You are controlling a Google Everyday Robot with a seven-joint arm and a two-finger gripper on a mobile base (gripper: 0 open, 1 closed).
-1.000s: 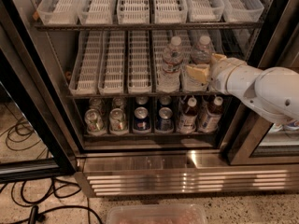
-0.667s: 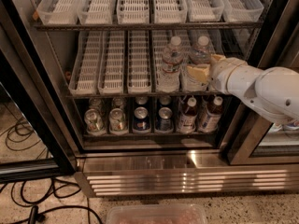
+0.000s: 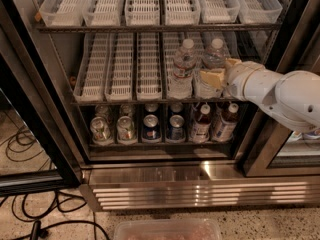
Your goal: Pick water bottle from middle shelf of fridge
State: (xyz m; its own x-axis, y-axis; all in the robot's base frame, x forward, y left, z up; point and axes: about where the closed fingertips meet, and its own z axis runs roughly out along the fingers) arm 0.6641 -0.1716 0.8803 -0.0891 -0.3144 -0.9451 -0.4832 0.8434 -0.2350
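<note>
Toward the right edge of the middle shelf (image 3: 149, 69), which is the counter here, two water bottles stand upright side by side in the white trays. The end effector (image 3: 216, 70) is at the right water bottle (image 3: 214, 53), and its cream part lies across the lower front of this bottle. I cannot tell if it is spread or pinching the bottle. The white arm (image 3: 280, 91) comes in from the right side, past the counter's right edge. The left bottle (image 3: 183, 69) stands just beside it. The other trays, toward the left edge, hold nothing. Under the counter, a lower rack carries cans (image 3: 150, 128) and brown bottles (image 3: 200, 124). The fridge (image 3: 175, 184) door is open. Black cables (image 3: 30, 219) lie on the floor at the left.
</note>
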